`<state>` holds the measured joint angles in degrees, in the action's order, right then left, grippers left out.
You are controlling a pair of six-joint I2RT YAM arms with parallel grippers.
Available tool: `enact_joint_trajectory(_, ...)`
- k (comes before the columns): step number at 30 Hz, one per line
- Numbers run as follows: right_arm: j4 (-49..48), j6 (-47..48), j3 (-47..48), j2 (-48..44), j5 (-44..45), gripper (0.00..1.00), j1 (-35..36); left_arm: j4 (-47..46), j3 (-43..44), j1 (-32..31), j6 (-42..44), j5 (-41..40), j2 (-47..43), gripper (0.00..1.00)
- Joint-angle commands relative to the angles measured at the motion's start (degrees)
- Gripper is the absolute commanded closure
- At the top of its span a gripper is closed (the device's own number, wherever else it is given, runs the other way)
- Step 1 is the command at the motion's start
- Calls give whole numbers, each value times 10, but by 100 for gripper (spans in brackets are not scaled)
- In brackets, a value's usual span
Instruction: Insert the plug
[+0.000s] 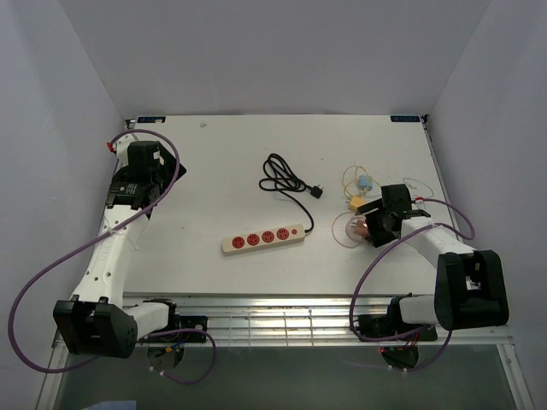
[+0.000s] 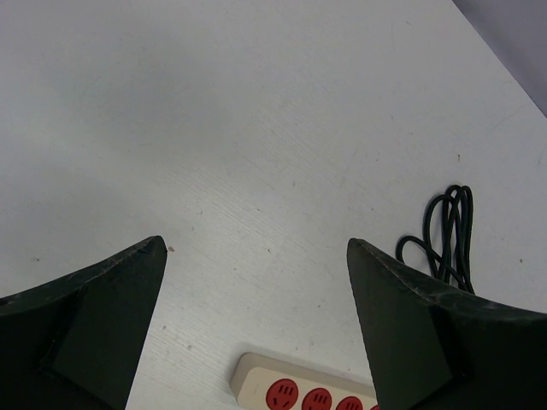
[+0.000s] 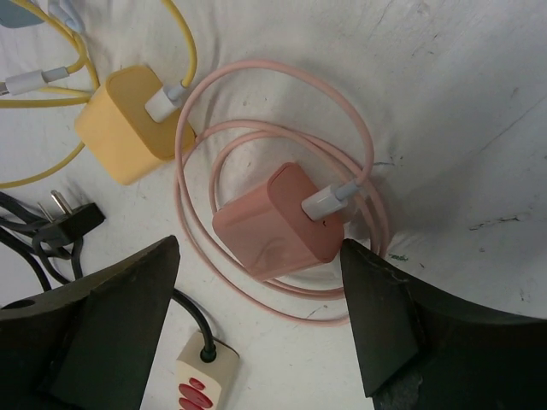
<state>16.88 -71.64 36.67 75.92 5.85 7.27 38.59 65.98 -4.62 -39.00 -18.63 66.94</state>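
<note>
A cream power strip [image 1: 263, 239] with red sockets lies mid-table; its left end shows in the left wrist view [image 2: 295, 391] and its cord end in the right wrist view [image 3: 202, 376]. A pink charger plug [image 3: 278, 222] with a coiled pink cable lies on the table, also seen from above [image 1: 361, 228]. My right gripper [image 3: 261, 256] is open just above the pink plug, its fingers on either side, not gripping. My left gripper [image 2: 256, 256] is open and empty over bare table at the far left [image 1: 145, 166].
A yellow charger [image 3: 128, 124] with yellow cable lies beside the pink one. A blue item [image 1: 365, 182] lies behind them. The strip's black cord [image 1: 282, 178] is coiled at the back, its black plug [image 1: 317, 192] loose on the table.
</note>
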Motion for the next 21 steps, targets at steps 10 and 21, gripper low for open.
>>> enact_joint_trajectory(10, -19, -61, -13, 8, 43, 28, -2, 2, 3, 1, 0, 15, 20, 2)
enact_joint_trajectory(21, -10, -68, -24, 23, 52, 31, -9, 2, -1, 1, 1, 6, 18, 3)
